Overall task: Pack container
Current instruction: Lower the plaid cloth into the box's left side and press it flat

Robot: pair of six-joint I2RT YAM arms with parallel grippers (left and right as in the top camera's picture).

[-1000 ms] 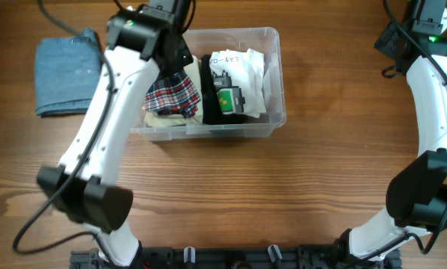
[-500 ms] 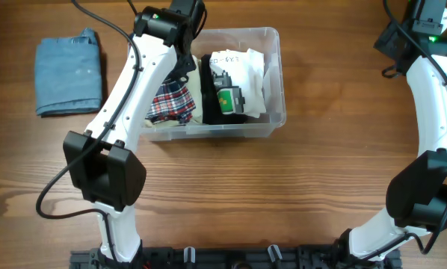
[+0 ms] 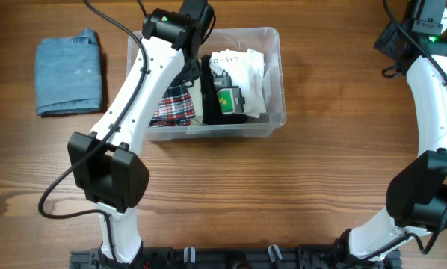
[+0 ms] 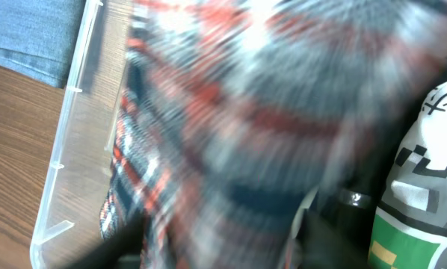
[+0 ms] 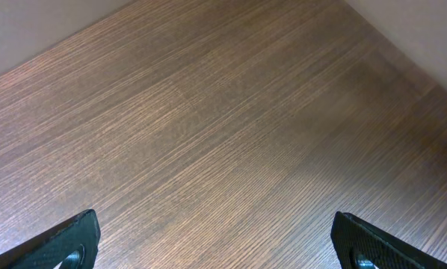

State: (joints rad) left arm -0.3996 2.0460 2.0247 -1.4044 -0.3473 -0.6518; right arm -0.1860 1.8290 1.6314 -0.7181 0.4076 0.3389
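The left gripper point(image 4: 216, 250) is above the container. Its dark fingers point(image 4: 122, 243) show apart against a blurred plaid cloth point(image 4: 268, 90), but I cannot tell whether they grip it. That arm stretches forward, wrist bent down. The right gripper point(image 5: 223, 246) gapes wide over bare table point(image 5: 208, 134). The overhead view shows the container far-centre, mouth up, long axis left-right, with a folded blue cloth point(image 3: 69, 72) apart on its left.

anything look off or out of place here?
Nothing looks spilled or damaged. Two things stand out: the folded blue cloth lies on the table to the left of the container, outside it, and the plaid cloth in the container's left part looks bunched rather than flat.
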